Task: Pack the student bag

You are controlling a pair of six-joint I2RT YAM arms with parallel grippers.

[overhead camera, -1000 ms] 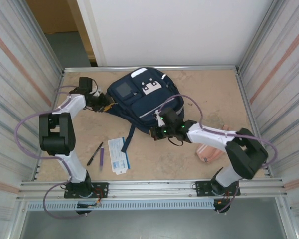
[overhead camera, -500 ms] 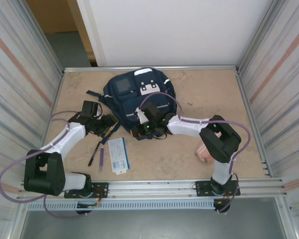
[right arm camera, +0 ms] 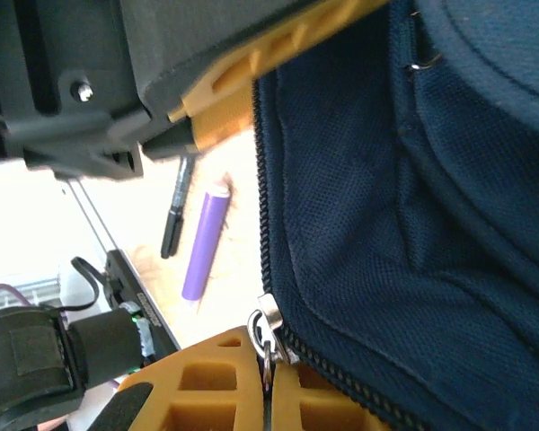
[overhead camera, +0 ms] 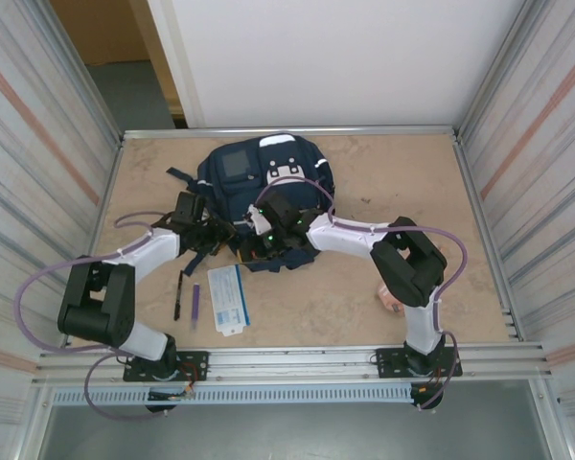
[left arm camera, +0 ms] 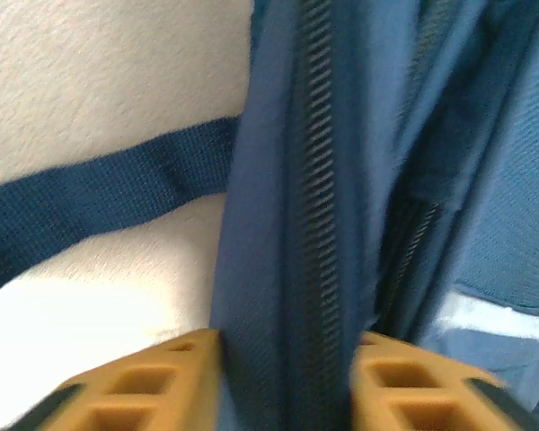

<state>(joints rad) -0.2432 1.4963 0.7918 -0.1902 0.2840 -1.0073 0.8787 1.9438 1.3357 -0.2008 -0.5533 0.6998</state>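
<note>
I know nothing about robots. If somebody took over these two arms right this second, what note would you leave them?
Grippers: the left gripper is closing on a zipper-edged fold of the student bag. The right gripper is shut on the zipper pull.
Things: the bag lies on the table, far centre. The black pen, purple marker and booklet lie in front of it, by the left arm.
Done: the right grip is set, and the zip looks partly open.
Left: probably finish opening the zip, put the loose items in, then close the bag.
</note>
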